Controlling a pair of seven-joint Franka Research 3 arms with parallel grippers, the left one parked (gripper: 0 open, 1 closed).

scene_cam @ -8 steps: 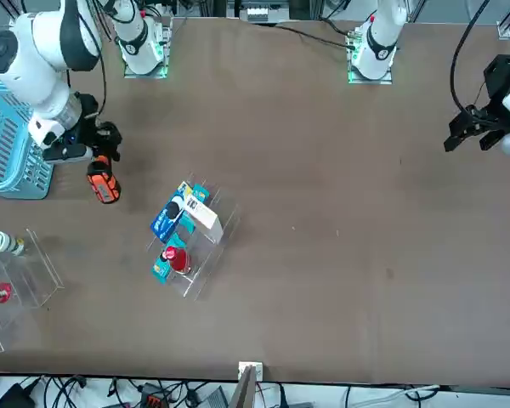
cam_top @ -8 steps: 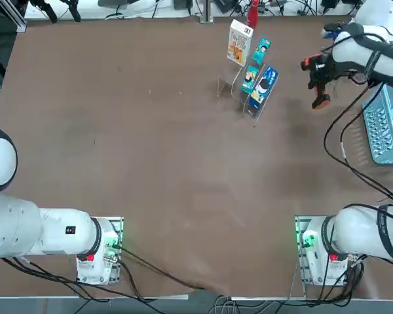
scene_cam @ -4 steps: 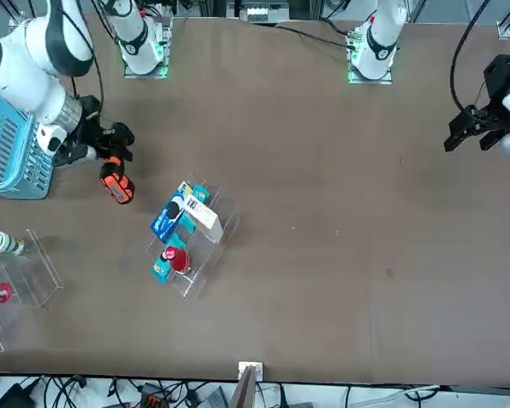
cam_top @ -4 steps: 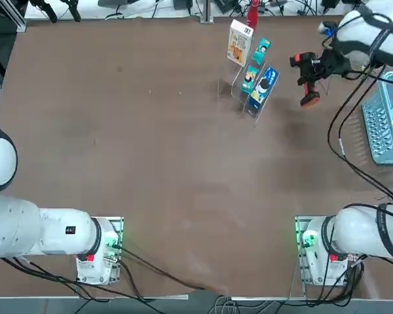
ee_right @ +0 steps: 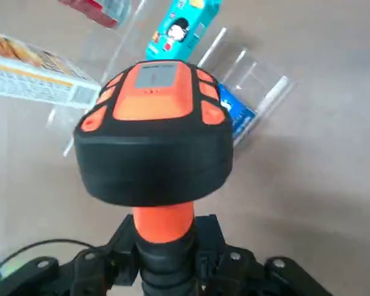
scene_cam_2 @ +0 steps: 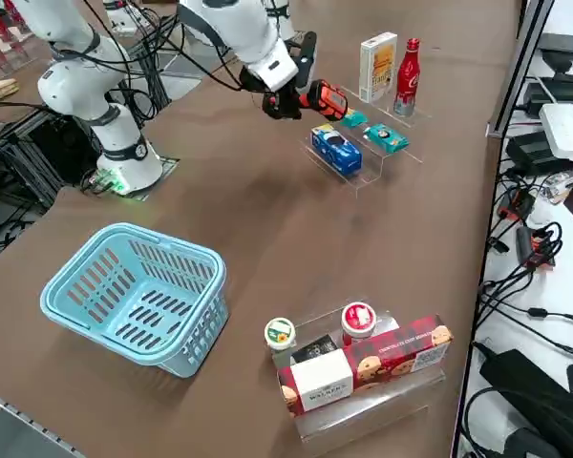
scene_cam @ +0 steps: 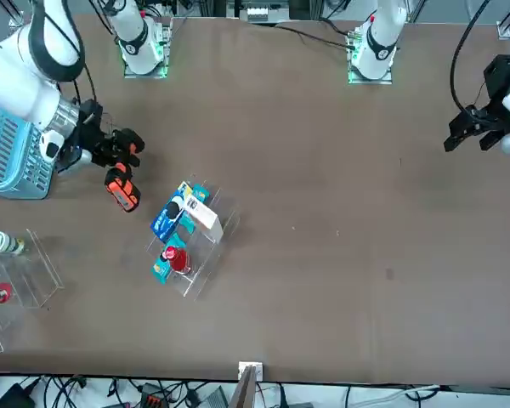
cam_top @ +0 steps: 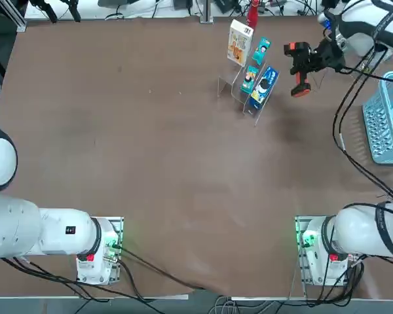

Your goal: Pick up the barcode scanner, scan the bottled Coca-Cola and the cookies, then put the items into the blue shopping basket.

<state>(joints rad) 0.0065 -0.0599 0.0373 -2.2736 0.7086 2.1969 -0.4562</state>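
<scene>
Where end effector pinches: barcode scanner, seemingly rubbery pistol-shape.

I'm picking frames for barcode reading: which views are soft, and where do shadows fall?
Right wrist view: the scanner fills the frame, with the cookies behind it soft and their print unreadable. Top view: a faint shadow lies on the table below the scanner, held in the right tool. Right side view: cookies and Coca-Cola are small but crisp.

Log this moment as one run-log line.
phase: scan approach | right end effector: shut on barcode scanner | scanner: beside display rack, near cookies | blue shopping basket: empty
</scene>
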